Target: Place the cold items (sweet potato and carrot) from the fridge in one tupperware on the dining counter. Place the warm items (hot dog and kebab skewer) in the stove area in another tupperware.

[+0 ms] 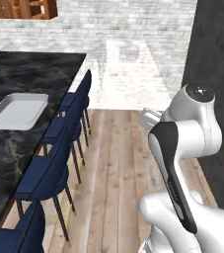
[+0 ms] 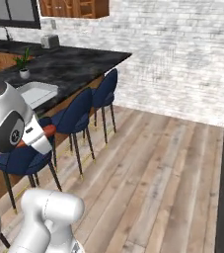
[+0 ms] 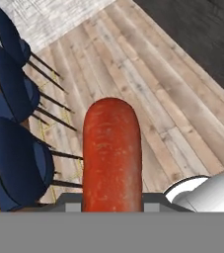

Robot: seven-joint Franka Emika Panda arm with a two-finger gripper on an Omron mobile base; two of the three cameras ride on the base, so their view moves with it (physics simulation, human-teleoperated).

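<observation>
My gripper is clamped on the sweet potato — the jaws pinch its near end, so the reddish-brown length juts forward over the wooden floor. I judge this a carry posture: the arm is folded close to the base, which keeps the load steady while driving. In the right base view the sweet potato's tip shows just beside the white wrist. To the left, navy stools line the dark marble dining counter, and a white tupperware sits open on it, well apart from the gripper — the likely drop point.
</observation>
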